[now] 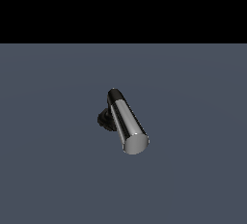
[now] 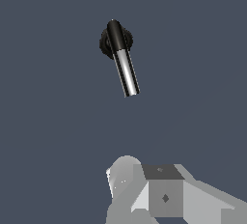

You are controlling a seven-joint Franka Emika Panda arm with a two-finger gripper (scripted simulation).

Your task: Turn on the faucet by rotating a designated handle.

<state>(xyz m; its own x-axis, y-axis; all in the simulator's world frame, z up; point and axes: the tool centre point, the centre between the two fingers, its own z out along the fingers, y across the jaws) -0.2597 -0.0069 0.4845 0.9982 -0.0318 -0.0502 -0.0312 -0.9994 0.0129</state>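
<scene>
The faucet [image 1: 104, 119] stands on the grey floor in the middle of the exterior view, with a black ribbed round base and a short black elbow. The handle [image 1: 128, 122], a shiny chrome cylinder with a flat round end, slants from the elbow towards the camera and the exterior view's right. In the wrist view the faucet base [image 2: 103, 42] and the handle [image 2: 126, 71] lie well away from the camera. Grey and white blocks of my gripper [image 2: 147, 191] show at the picture's edge, far from the handle and touching nothing. I cannot tell how its jaws stand. The gripper is out of the exterior view.
A flat blue-grey floor [image 1: 193, 179] stretches around the faucet. A black background lies beyond its far edge.
</scene>
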